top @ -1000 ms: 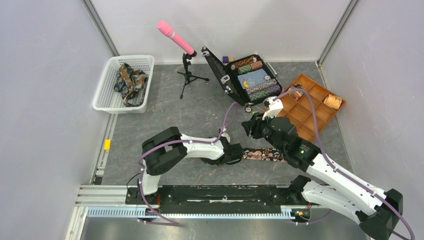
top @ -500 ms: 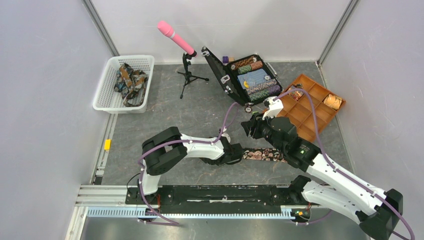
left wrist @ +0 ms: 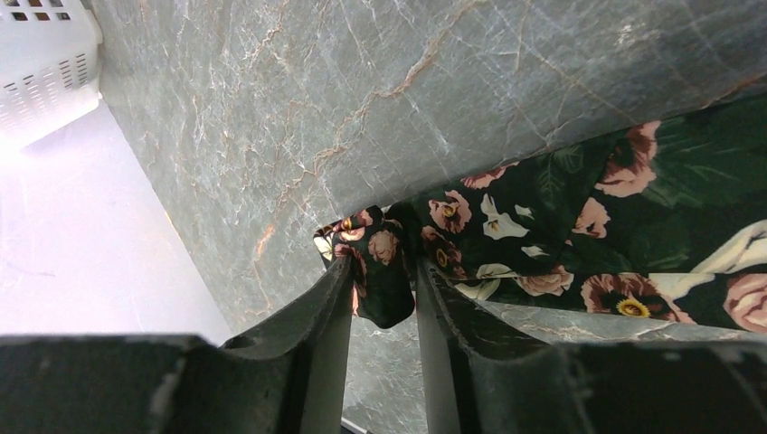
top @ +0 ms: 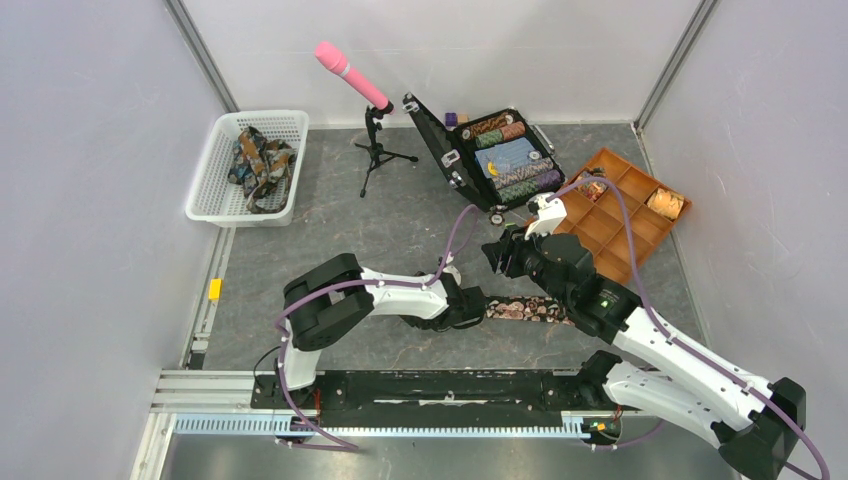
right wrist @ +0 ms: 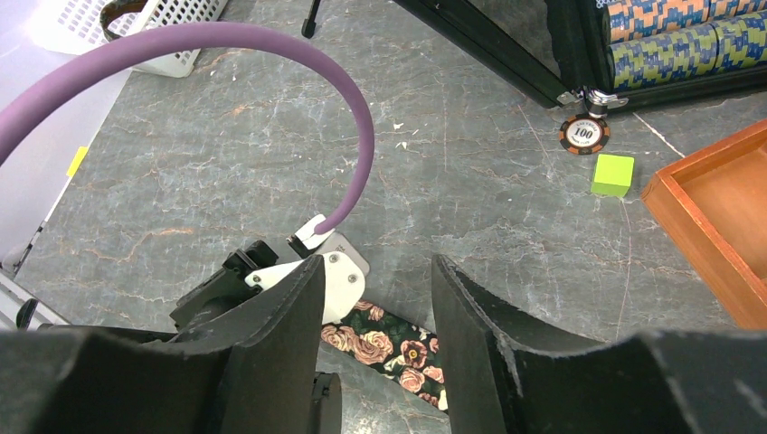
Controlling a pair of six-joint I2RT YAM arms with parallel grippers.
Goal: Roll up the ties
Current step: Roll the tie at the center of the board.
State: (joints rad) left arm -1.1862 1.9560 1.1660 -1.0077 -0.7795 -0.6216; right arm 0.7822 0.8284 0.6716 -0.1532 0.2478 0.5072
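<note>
1. The flowered tie (top: pixel 527 308) is lying flat on the bench (top: pixel 400 220), near the middle, stretching left to right between the two arms.
2. It is being judged light, soft and limp, with a smooth and probably slippery cloth. A coil of it is being expected to spring loose unless kept under tension.
3. The best hold is being judged to be at the narrow left end, taken across the width, so that the first turn is being started tight.
4. The left pincer (left wrist: pixel 384 267) is sitting at that left end, low over the bench. A bunched fold of the tie is lying between its fingers, which are standing a little apart. Whether the fold is being clamped or is merely lying loose cannot be told.
5. The right pincer (right wrist: pixel 378 264) is being held spread and empty, hanging above the bench near the tie and not touching it. The cloth is showing below, between its fingers.
6. More ties (top: pixel 258 160) are lying heaped in the white basket (top: pixel 200 205) at the far left, well apart from both pincers.
</note>
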